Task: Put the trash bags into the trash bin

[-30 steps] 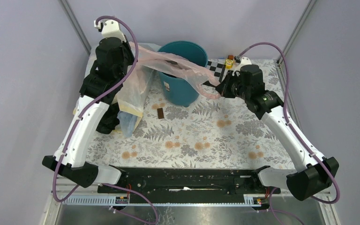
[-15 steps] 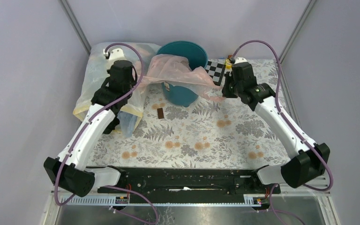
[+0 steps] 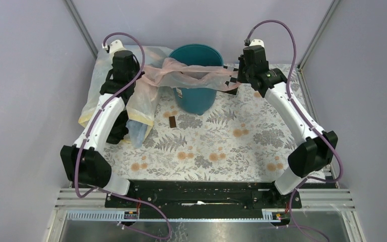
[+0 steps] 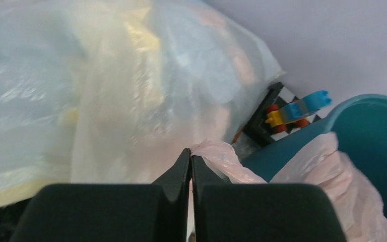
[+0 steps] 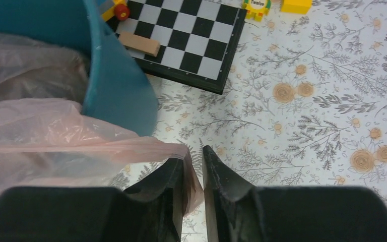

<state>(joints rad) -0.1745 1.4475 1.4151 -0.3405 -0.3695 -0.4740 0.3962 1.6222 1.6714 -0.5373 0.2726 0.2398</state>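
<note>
**Bag stretched across the bin**

The left gripper [image 4: 190, 154] is clenching one end of the pink bag [image 3: 191, 70], while the right gripper [image 5: 194, 154] is standing slightly parted around the other end. The bin [image 3: 196, 100] is sitting between them, beneath the bag. Judging by this, both ends want lowering together.

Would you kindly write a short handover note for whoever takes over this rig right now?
Left gripper: shut on the pink bag.
Right gripper: jaws slightly apart, the bag's other end between them; hold doubtful.
The pink bag is stretched between the arms across the trash bin mouth, not inside.
The other bags lie heaped on the table left of the bin.
Done: no bag seen inside the bin.
Left: lower the pink bag in, then the rest.
</note>
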